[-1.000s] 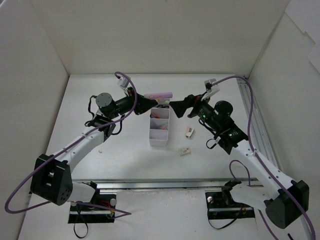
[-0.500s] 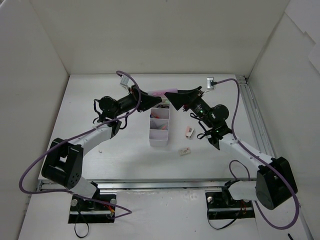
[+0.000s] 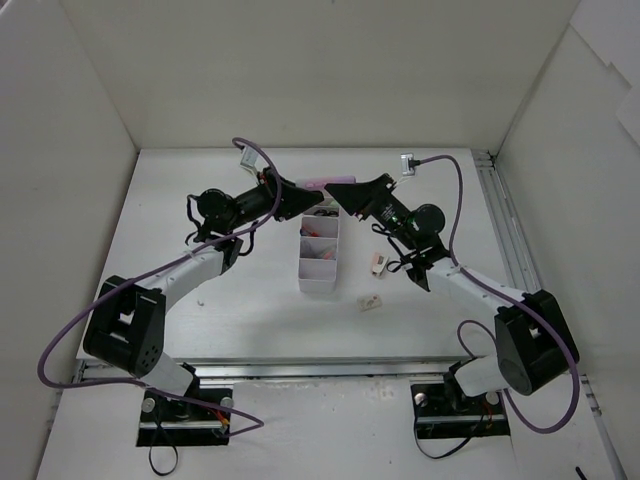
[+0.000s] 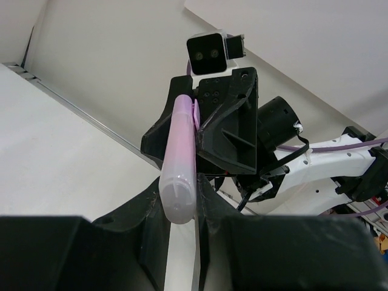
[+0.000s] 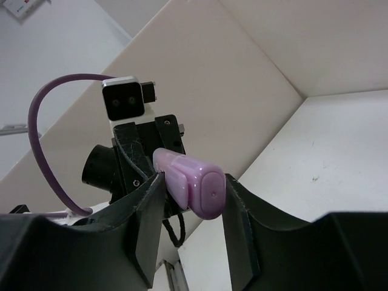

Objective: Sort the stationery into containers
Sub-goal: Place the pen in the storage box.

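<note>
One highlighter (image 4: 182,151) bridges left-right by the far edge; I see left gripper (image 3: 305,199) clamping it, right gripper (image 3: 342,192) seemingly too.

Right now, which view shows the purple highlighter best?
Left wrist: the purple highlighter shows nearly its full length, lit and close. Right wrist shows only one foreshortened end; top external shows just a small pink sliver.

We see the tray (image 3: 319,262) mid-bench (image 3: 200,320), with the far eraser (image 3: 378,263) and near eraser (image 3: 371,302) right of it. Above its far end the highlighter (image 3: 320,185) bridges left pincer (image 3: 300,200) and right pincer (image 3: 340,193).
</note>
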Tool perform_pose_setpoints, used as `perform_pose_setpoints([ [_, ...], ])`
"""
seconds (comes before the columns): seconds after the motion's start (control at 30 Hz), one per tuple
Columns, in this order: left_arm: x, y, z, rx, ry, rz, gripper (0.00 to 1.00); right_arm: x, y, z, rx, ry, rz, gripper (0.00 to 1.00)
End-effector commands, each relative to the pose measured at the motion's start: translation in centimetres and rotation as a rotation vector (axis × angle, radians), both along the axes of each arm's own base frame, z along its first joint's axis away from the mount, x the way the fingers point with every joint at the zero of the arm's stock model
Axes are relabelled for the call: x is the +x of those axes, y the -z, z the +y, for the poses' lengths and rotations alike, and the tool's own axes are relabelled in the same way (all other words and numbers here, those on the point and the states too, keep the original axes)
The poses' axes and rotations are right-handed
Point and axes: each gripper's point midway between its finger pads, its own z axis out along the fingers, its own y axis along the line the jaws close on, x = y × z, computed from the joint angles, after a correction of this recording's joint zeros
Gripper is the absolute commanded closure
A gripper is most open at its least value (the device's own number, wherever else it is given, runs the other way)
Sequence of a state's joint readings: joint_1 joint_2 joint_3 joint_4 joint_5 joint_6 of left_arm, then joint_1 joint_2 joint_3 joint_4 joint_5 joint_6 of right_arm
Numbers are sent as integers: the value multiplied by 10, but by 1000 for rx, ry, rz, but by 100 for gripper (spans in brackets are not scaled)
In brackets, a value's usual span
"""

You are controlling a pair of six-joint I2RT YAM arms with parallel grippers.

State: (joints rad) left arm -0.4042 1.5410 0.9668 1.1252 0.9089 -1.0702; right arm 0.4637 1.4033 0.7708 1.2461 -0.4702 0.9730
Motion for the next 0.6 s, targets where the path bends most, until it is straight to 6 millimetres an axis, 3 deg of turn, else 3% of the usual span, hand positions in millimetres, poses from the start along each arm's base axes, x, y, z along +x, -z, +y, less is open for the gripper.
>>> perform_pose_setpoints([
  [0.0, -13, -42, 0, -34, 28, -163, 100, -35, -92, -17, 173, -16, -380, 63],
  [0.1, -11, -36, -1, -17, 33, -148, 100, -34, -94, -17, 163, -21, -399, 57],
  [0.4, -8, -17, -2, 25, 19, -100, 100, -34, -108, -25, 184, -21, -448, 60],
  [0.53, -6, -15, -1, 29, 9, -94, 100, -43, -115, -25, 197, -45, -491, 70],
  [0.57, -6, -16, -2, 29, 8, -95, 100, -43, -115, -25, 196, -48, -493, 76],
])
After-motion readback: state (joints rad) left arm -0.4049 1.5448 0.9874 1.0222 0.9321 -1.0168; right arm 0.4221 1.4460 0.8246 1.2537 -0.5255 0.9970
